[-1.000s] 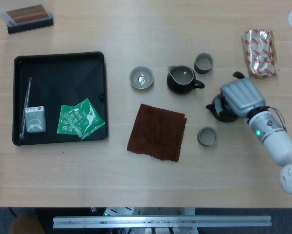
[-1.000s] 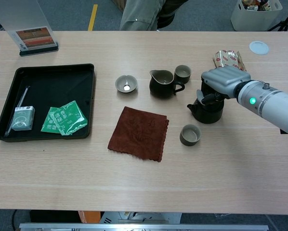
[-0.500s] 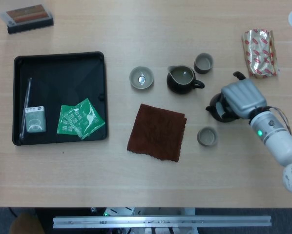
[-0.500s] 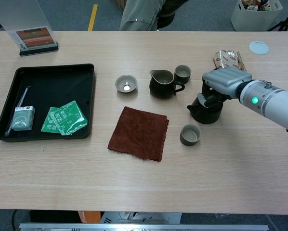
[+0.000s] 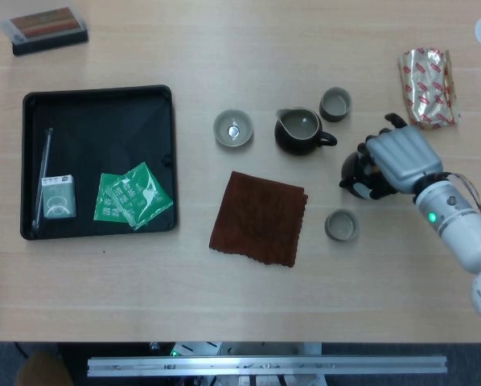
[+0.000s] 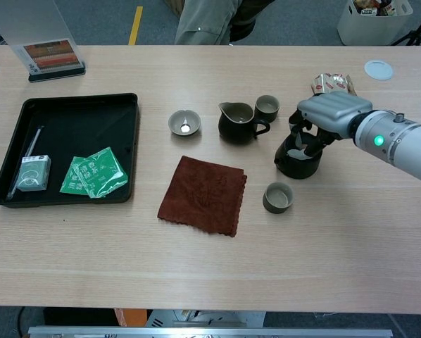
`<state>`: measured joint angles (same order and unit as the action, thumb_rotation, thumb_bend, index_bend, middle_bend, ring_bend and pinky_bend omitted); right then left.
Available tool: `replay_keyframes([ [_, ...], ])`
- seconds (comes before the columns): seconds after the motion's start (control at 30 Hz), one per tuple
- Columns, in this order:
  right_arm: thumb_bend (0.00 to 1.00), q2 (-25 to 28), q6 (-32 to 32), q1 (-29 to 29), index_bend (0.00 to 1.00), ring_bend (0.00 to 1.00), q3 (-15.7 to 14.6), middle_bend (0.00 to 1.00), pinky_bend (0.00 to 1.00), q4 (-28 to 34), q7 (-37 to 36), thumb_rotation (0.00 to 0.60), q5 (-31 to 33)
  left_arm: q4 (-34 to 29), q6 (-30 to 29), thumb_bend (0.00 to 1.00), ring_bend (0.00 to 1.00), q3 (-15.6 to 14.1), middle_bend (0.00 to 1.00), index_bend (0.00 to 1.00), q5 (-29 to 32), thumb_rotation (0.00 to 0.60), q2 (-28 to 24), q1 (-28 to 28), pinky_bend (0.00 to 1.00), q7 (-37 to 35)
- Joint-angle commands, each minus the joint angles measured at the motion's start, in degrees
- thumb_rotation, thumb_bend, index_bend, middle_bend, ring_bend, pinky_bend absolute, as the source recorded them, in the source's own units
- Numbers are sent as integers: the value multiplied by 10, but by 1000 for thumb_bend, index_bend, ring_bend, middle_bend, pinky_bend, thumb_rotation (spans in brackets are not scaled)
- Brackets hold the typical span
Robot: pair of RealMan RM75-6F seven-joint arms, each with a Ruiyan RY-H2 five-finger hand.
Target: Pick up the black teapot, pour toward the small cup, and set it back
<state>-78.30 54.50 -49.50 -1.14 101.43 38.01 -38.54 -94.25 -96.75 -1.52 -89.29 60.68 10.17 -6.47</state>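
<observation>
Gripping the black teapot (image 5: 355, 174) from above, your right hand (image 5: 399, 158) had its dark fingers (image 6: 296, 135) curled down around the pot's rim and body; whether the pot's base was touching the table (image 5: 240, 305) or just off it could not be told from either view. The teapot sat toward the right edge of the table, spout pointing left. The small cup (image 5: 342, 225) stood upright just in front of the pot, nearer the front edge and apart from it. A second cup (image 5: 335, 104) and a dark pitcher (image 5: 301, 131) stood behind and to the left, with a shallow bowl (image 5: 232, 128) further left. A brown cloth (image 5: 260, 217) lay flat near the table's middle. A black tray (image 5: 31, 104) toward the left edge held green sachets (image 5: 131, 195). A foil packet (image 5: 427, 76) lay near the rear right corner. Your left hand appeared in neither view.
</observation>
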Motion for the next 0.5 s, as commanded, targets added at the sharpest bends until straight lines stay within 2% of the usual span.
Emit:
replay_keyframes([
  [0.03, 272, 3, 7, 1, 444, 265, -1, 379, 84, 5, 1, 394, -8, 0, 0, 218, 0, 0, 0, 21, 0, 600, -1, 0, 0, 0],
  [0.27, 272, 6, 53, 13, 318, 118, -6, 239, 38, 17, 18, 394, -54, 0, 0, 217, 0, 1, 0, 21, -1, 600, -2, -2, 0, 0],
  [0.5, 276, 7, 108, 34, 290, 86, -7, 203, 24, 20, 31, 394, -107, 0, 3, 218, 0, 3, 0, 21, -2, 600, -3, -6, 0, 0],
])
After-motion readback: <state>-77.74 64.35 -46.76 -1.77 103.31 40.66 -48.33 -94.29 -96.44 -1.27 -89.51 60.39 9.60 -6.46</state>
